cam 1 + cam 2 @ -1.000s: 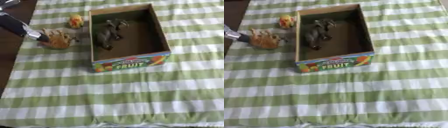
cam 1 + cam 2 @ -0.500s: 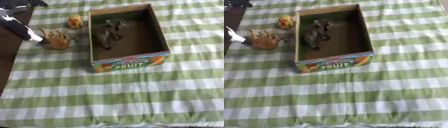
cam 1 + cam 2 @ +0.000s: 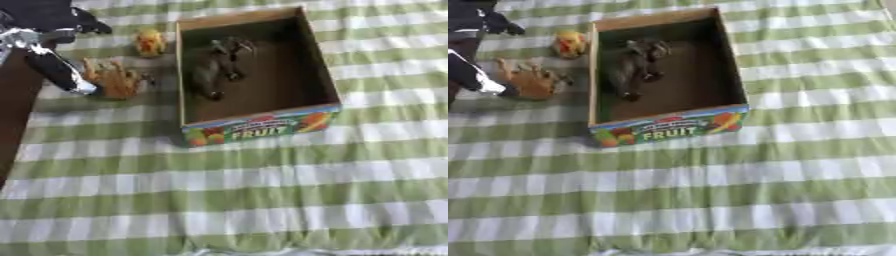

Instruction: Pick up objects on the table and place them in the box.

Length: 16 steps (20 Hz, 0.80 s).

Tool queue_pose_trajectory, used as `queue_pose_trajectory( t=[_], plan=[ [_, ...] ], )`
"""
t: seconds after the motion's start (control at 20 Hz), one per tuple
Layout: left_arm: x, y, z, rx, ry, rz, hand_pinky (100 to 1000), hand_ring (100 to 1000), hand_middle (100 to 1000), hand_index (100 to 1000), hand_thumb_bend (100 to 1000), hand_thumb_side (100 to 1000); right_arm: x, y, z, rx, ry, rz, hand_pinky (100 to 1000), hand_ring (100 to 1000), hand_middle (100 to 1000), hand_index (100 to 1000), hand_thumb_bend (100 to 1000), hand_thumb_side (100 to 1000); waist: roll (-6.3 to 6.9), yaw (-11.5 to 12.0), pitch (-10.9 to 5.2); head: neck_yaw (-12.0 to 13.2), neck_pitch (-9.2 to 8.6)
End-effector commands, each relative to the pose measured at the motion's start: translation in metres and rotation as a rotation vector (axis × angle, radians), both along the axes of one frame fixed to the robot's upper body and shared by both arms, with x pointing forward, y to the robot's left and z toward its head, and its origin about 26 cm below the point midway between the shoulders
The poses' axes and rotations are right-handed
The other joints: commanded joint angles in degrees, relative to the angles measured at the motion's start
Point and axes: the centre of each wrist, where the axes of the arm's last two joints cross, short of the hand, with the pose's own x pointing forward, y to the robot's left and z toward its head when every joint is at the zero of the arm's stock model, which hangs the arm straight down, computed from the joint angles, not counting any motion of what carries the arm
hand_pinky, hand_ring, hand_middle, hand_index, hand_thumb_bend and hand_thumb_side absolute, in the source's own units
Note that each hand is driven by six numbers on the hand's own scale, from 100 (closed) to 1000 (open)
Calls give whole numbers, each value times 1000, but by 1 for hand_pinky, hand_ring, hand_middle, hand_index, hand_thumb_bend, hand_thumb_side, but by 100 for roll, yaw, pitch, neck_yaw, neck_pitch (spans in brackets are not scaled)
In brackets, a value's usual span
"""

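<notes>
Black and silver, the left hand [image 3: 54, 60] reaches in from the upper left, one straight finger [image 3: 61, 75] touching the orange toy animal [image 3: 114, 80] on the green checked cloth [image 3: 262, 200] without gripping it. A yellow toy [image 3: 150, 42] lies just beyond. A grey toy animal [image 3: 214, 65] lies inside the cardboard fruit box [image 3: 262, 127].
</notes>
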Motion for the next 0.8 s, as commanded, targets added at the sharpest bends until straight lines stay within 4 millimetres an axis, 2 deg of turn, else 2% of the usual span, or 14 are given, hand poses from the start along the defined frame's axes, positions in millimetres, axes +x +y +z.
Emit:
queue_pose_trajectory(
  t=[0.05, 0.2, 0.8],
  plan=[
    [2, 4, 7, 15, -5, 2, 653, 847, 864, 967, 508, 532, -6, -1, 9, 1, -29, 3, 769, 820, 773, 866, 100, 1000, -9, -19, -83, 41, -81],
    [6, 6, 0, 35, 25, 10, 651, 848, 864, 958, 476, 500, -6, 0, 9, 5, -26, 5, 769, 820, 773, 866, 100, 1000, 1, -49, -61, 76, -112],
    [15, 10, -12, 70, 67, 49, 638, 840, 849, 930, 414, 515, -5, 0, 8, 17, -22, 15, 770, 821, 773, 867, 100, 1000, 20, -101, 6, 173, -150]
  ],
)
